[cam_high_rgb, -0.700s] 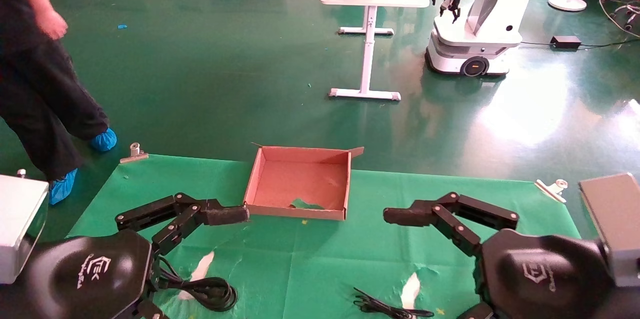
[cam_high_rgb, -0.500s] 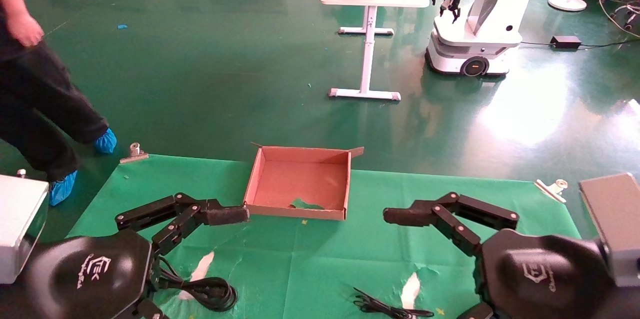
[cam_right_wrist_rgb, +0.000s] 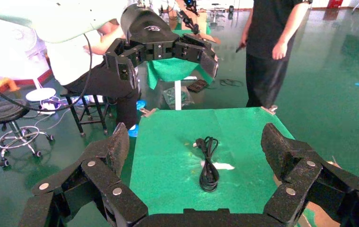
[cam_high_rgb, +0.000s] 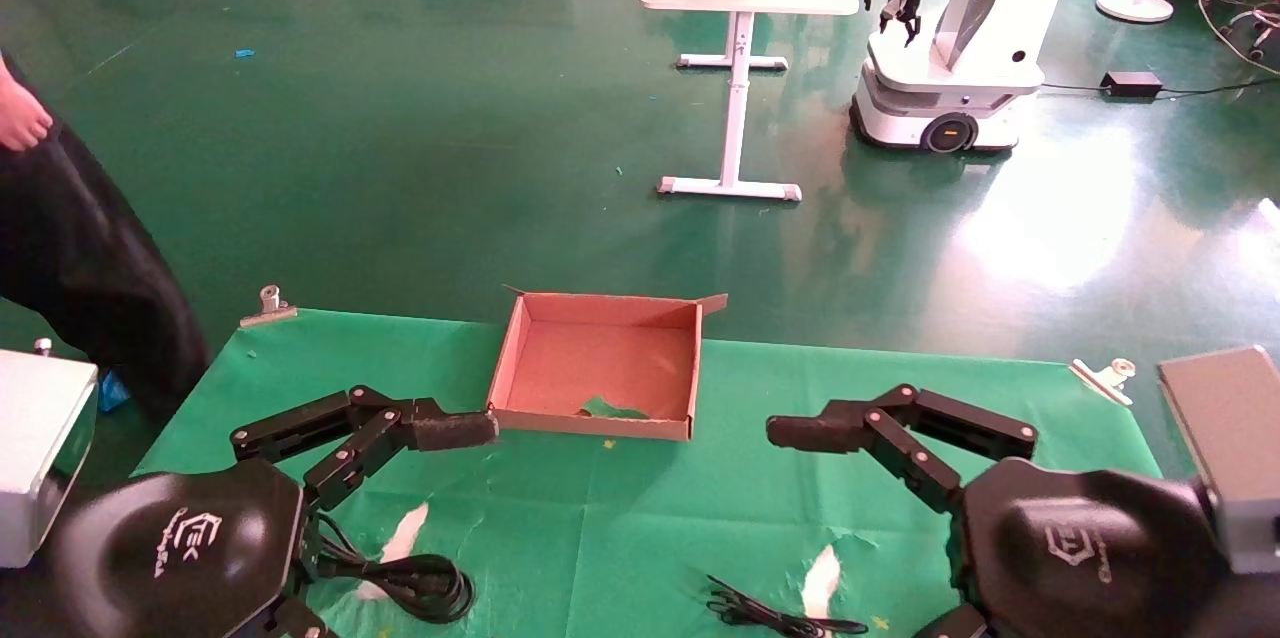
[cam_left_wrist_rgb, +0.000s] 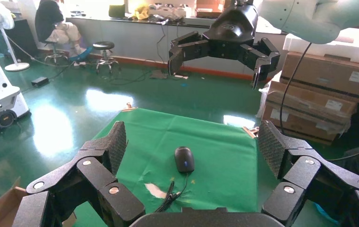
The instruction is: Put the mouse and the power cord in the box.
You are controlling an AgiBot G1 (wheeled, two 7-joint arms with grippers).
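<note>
Waiting at the start, by my reading — nothing is in the box (cam_high_rgb: 600, 368) yet, and neither gripper holds anything. The left gripper (cam_high_rgb: 440, 431) hovers just beside the box's near left corner with its jaws spread wide; the right gripper (cam_high_rgb: 800, 433) hangs off the box's right side, apart from it, also spread wide.

The cord (cam_high_rgb: 415, 583) lies coiled on the green cloth (cam_high_rgb: 600, 518), nearer the robot than the box and to its left, partly under the left arm. The mouse (cam_left_wrist_rgb: 184, 159) shows clearly only in the left wrist view, flat on the cloth; in the head view just its thin wire (cam_high_rgb: 760, 611) is seen, nearer than the box and to its right, beside the right arm.

Either pick could come first. Each calls for drawing an arm back from the box toward the robot, lowering the open jaws over the thing, then closing — the cord's loose loops may trail.
</note>
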